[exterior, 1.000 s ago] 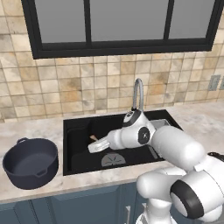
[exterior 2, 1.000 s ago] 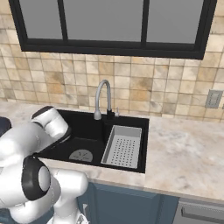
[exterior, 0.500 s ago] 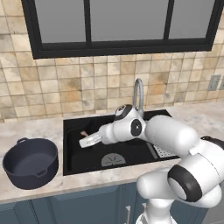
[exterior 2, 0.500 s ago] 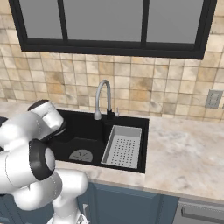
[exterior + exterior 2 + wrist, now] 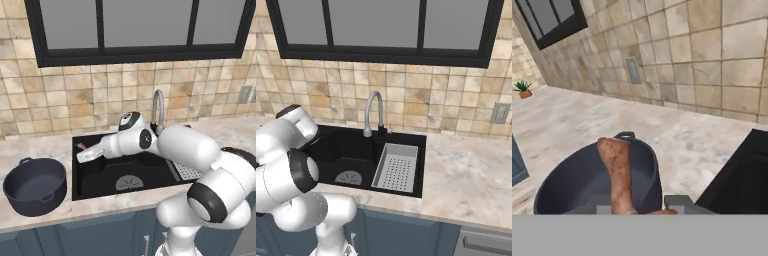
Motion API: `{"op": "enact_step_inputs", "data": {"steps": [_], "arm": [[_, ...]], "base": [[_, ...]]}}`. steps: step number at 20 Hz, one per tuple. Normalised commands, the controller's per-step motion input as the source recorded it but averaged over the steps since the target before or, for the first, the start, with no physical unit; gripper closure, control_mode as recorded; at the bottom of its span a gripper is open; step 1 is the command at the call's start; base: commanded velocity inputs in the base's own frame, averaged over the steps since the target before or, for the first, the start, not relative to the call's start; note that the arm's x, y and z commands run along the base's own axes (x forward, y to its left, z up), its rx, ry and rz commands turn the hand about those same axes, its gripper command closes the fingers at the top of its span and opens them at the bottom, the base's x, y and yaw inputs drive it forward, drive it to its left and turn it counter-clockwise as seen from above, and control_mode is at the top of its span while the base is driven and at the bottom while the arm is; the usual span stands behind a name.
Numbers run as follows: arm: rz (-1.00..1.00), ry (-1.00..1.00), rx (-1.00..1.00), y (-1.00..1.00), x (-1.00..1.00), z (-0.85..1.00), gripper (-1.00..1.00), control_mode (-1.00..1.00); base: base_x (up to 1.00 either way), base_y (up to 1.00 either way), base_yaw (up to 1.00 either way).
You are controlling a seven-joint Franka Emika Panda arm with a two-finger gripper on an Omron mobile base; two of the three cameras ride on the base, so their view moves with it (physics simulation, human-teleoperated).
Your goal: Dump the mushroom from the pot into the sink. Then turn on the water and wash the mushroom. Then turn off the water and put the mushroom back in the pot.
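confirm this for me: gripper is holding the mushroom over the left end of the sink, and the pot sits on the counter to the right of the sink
Not quite. The pot sits on the counter to the left of the sink, not the right, as the left base view shows. The rest holds: the gripper is shut on the mushroom over the sink's left end.

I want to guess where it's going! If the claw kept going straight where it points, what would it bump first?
Probably the pot: the claw, holding the mushroom, points right at it, though depth is hard to judge.
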Motion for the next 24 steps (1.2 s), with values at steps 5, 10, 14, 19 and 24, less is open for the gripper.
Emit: {"op": "enact_step_inputs", "data": {"steps": [5, 10, 14, 19, 24], "arm": [[0.21, 0.35, -0.09, 0.58, -0.24, 1.0, 1.0, -1.0], [0.2, 0.21, -0.19, 0.59, -0.18, 0.86, 1.0, -1.0], [0.14, 0.03, -0.16, 0.55, 0.02, 0.78, 1.0, -1.0], [0.1, 0.05, -0.21, 0.61, 0.19, 0.28, 1.0, -1.0], [0.1, 0.19, -0.29, 0.65, 0.1, 0.0, 1.0, -1.0]], "base": [[0.0, 0.0, 0.0], [0.0, 0.0, 0.0], [0.0, 0.0, 0.0], [0.0, 0.0, 0.0], [0.0, 0.0, 0.0]]}}
